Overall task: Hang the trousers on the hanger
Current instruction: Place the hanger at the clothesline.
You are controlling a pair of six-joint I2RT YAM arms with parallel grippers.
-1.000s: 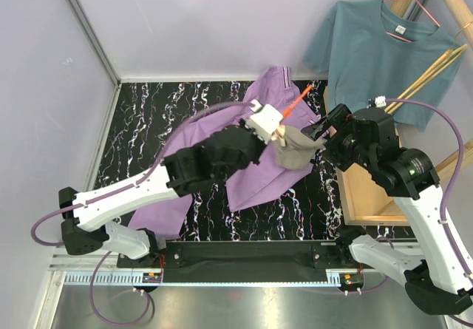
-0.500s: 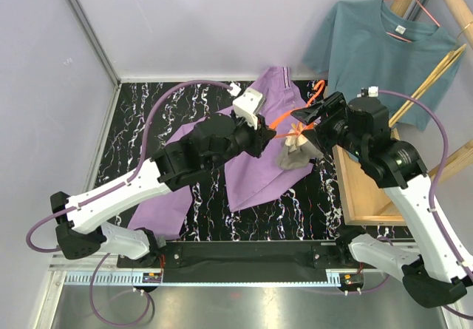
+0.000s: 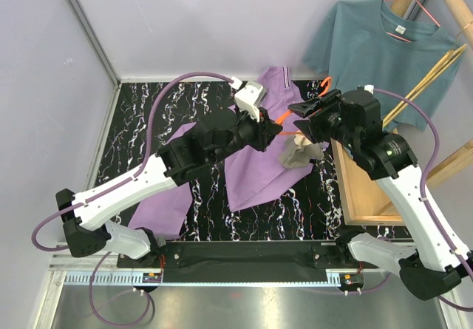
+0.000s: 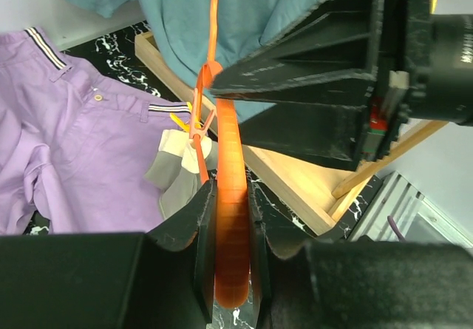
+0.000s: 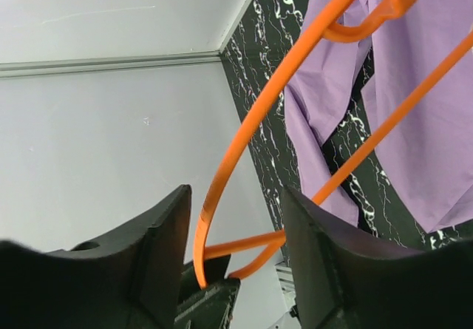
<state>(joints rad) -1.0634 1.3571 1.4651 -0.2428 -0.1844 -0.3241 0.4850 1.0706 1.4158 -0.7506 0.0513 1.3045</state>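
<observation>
The lilac trousers [image 3: 251,175] lie spread on the black marbled table, and their striped waistband [image 4: 164,108] shows in the left wrist view. Small yellow clips show beside that waistband. My left gripper [image 3: 270,129] is shut on the bar of an orange hanger [image 4: 230,196], held above the trousers. A small grey garment [image 3: 299,154] hangs clipped to it. My right gripper [image 3: 298,116] faces the left one. Its jaws stand apart around the orange hanger's curved rod [image 5: 244,137], with gaps on both sides.
A teal shirt [image 3: 377,55] hangs on a pink hanger from the wooden rack at the back right. A wooden frame [image 3: 361,192] lies under the right arm at the table's right edge. Grey walls close the left and far sides.
My left arm carried the orange hanger and grey garment up and away from me. My right gripper swung in to meet it, and its jaws narrowed around the rod.
</observation>
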